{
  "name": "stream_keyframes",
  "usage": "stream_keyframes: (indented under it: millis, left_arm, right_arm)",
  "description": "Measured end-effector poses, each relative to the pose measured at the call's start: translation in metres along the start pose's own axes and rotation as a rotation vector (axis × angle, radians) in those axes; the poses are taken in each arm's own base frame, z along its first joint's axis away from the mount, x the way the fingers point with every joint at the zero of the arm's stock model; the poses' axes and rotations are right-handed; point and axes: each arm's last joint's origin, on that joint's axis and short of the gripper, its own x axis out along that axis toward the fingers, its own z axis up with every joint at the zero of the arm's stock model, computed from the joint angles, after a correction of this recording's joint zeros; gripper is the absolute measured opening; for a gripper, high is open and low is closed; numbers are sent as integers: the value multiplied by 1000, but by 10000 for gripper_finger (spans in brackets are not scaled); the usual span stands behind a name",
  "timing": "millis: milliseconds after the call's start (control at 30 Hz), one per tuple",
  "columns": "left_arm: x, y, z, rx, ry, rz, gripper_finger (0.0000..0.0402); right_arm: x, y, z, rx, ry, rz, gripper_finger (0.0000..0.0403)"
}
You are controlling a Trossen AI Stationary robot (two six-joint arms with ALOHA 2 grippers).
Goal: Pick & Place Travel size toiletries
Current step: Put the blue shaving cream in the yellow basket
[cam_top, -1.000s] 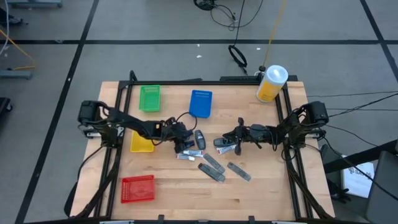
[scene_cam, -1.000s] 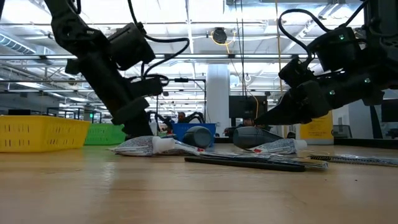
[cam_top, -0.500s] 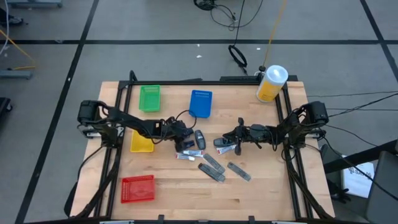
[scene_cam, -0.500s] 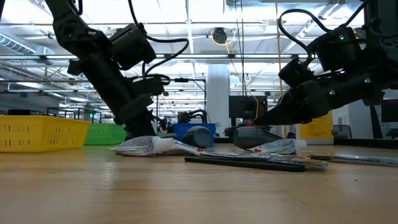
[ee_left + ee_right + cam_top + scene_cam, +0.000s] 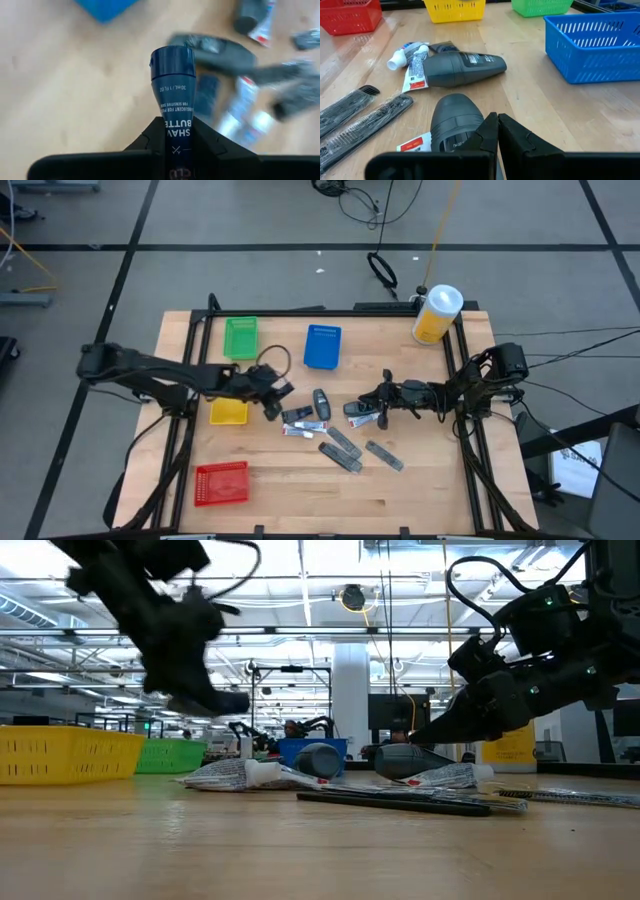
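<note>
Left tool, now lifted off pile, gripping dark tube.

A robotics lab or test hall inside a large industrial building. Pale wooden counter framed by black metal rails, standing on a grey floor marked off with dark tape lines. Loose black cables coiled on that floor beyond the counter's far edge. Behind the counter in the low view, a high open ceiling with long rows of strip lights, exposed beams, a white column, and more equipment stands and screens farther back. Sorting trays in red, yellow, green and blue set out on the counter as for a trial.
</note>
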Motion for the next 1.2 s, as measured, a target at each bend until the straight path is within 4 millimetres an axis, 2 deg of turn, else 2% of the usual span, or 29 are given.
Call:
stream_keyframes:
  millis: [133,233,333,433,567,767,1033,1200]
  left_arm:
    - [-35,1,-17,-195,138,-44,42]
    - [-59,6,-34,-347,230,-13,33]
    - [-78,13,-51,-478,307,87,31]
    - [-88,20,-64,-560,295,237,39]
    - [-83,26,-74,-630,235,349,48]
    - [-66,29,-81,-671,153,408,50]
    - [-50,28,-86,-635,185,494,52]
    - [-44,27,-88,-621,214,528,90]
  right_arm:
    - [0,0,-1,-12,11,-4,4]
    - [0,0,-1,-26,11,-5,4]
    - [0,0,0,-30,4,-6,4]
    - [0,-1,0,-37,2,-36,4]
    - [0,-2,0,-36,0,-59,4]
    - [0,-2,0,-34,0,-57,4]
    - [0,-2,0,-33,0,-57,4]
    - [0,-2,0,-26,0,-57,4]
